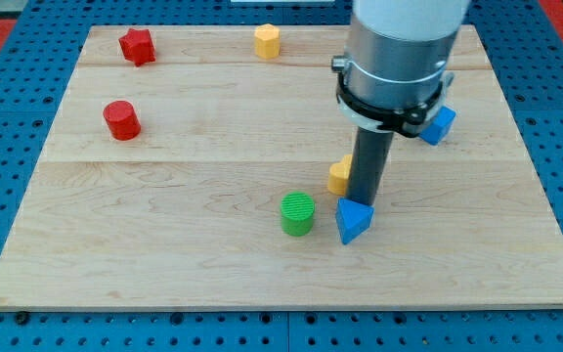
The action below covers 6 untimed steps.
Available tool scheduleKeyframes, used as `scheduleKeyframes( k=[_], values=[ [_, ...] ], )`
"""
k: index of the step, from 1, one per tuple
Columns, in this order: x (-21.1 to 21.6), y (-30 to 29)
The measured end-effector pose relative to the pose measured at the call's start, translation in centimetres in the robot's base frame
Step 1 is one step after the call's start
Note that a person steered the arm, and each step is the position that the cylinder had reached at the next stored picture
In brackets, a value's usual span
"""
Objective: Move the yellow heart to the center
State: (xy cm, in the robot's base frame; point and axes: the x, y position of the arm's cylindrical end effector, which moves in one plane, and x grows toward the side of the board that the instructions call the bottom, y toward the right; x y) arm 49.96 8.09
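Note:
A yellow block [338, 177], the heart, sits near the board's middle, a little right of centre. Its right side is hidden behind my rod. My tip [368, 200] rests on the board just right of this yellow block, touching or almost touching it. The tip is also right above a blue triangular block [353, 221]. A green cylinder [297, 214] stands just left of the blue triangle and below-left of the yellow heart.
A second yellow block, a hexagon [267, 41], is at the top centre. A red star [137, 46] is at the top left and a red cylinder [121, 119] below it. Another blue block [440, 125] shows at the right, partly hidden by the arm.

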Motion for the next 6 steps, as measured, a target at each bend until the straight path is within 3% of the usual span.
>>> scheduleKeyframes(
  k=[3,6],
  values=[
    [-1.9,3.5],
    [-1.1,-0.2]
  ],
)
